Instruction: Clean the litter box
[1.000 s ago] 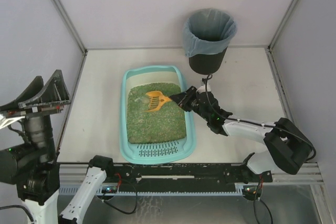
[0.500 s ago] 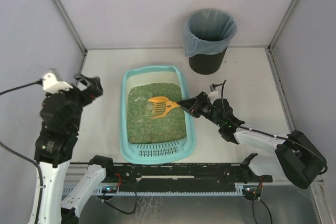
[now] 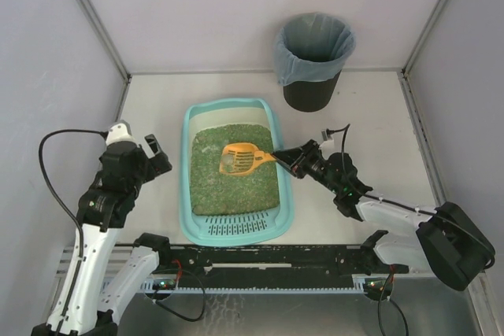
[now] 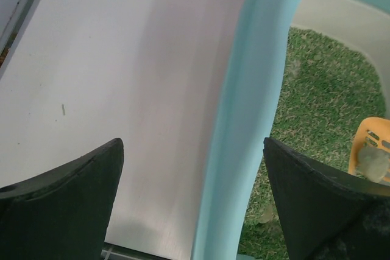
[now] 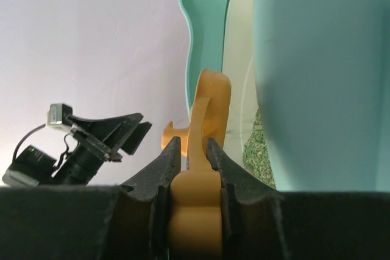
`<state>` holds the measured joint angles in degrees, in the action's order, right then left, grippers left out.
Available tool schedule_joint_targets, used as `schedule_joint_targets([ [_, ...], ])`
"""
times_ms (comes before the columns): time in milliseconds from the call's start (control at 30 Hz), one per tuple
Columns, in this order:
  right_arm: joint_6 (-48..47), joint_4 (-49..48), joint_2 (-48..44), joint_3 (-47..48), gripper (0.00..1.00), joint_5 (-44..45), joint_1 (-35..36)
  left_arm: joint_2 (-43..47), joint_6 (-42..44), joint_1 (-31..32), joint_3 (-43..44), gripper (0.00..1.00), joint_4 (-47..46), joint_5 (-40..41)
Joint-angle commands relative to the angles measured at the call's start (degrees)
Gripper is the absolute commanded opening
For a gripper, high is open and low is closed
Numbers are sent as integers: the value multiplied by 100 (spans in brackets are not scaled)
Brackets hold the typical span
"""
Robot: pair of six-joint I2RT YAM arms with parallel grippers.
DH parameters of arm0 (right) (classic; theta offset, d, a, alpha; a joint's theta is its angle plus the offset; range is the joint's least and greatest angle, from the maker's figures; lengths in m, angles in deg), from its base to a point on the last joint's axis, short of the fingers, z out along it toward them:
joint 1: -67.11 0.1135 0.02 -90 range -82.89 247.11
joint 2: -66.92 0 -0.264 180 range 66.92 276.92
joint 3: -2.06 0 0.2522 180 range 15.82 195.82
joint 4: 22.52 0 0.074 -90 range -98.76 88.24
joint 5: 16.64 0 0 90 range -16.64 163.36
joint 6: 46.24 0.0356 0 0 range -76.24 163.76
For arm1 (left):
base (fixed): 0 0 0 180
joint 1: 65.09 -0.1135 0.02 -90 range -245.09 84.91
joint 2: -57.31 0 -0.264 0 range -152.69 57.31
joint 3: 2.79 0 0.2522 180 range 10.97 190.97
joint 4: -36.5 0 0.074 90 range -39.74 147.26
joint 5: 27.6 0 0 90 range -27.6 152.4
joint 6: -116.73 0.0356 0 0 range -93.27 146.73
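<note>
Bare white table (image 3: 157, 108) lies open left of the light-teal plastic litter box (image 3: 187, 186), and between it and the black round bin (image 3: 311, 94). Over the green litter (image 3: 232, 190), the orange slotted scoop (image 3: 239, 158) and the right gripper (image 3: 282, 157) holding it block the right side.

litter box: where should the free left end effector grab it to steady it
Take the litter box by its wide left rim, probably from outside and above, one finger each side of the lip. The left end effector is open and nearest that side.
</note>
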<state>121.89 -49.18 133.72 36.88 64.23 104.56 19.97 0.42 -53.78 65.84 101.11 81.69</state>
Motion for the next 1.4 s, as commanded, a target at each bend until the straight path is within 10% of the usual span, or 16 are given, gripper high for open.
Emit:
schedule_joint_targets([
  [0,56,-696,172,399,0,-308,223,-35,188,-41,-305,100,-176,-70],
  [600,34,-986,518,587,0,-407,172,-393,-365,-35,-578,100,-426,443],
  [1367,-291,-209,139,762,0,-582,-167,-152,480,-33,-1045,99,-1281,-1137],
])
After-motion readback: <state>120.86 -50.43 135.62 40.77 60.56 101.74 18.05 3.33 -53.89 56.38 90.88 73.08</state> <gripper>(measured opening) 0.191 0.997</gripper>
